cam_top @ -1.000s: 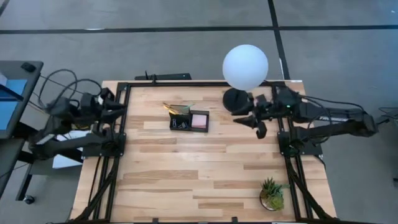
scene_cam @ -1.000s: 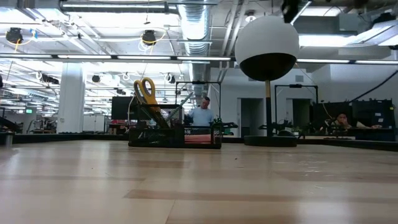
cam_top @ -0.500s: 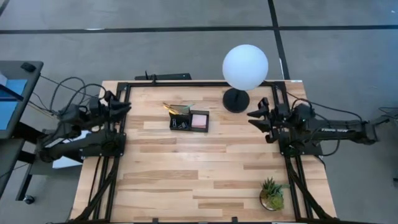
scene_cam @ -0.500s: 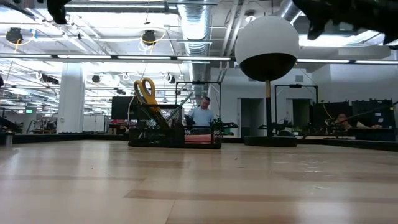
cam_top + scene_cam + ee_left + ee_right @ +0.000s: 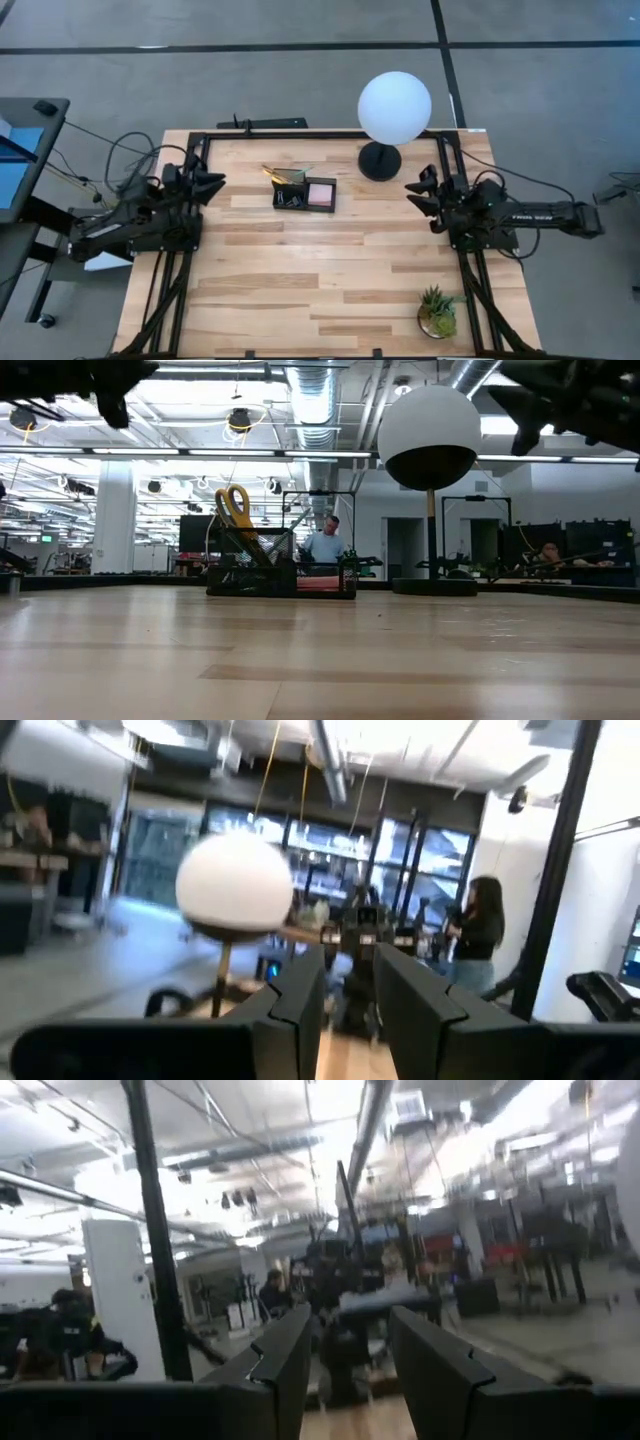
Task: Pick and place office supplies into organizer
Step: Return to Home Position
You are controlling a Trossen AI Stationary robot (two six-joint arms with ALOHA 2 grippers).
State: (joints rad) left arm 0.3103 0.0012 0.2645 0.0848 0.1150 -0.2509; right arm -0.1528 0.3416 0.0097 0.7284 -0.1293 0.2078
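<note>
The black organizer [image 5: 304, 190] stands on the far middle of the wooden table [image 5: 320, 280]. In it are yellow-handled scissors [image 5: 235, 508], pens [image 5: 278, 173], a pink sticky-note pad [image 5: 321, 193] and a dark clip [image 5: 290, 200]. My left gripper [image 5: 217, 183] hovers at the table's left edge, open, with nothing between its fingers [image 5: 300, 990]. My right gripper [image 5: 411, 192] hovers at the right edge, near the lamp's base, also open with nothing in it [image 5: 350, 1320]. Both point inward over the table and tip a little upward.
A white globe lamp [image 5: 395, 107] on a black base [image 5: 379, 160] stands at the far right. A small green potted plant [image 5: 437, 312] sits at the near right corner. Black frame rails [image 5: 188, 270] run along both side edges. People show in the room beyond.
Both arms have folded down and sunk toward the table's side edges; in the low view they have come into the top of the picture. The right gripper has tipped upward and drawn away from the lamp's base. The organizer and its contents have kept still.
</note>
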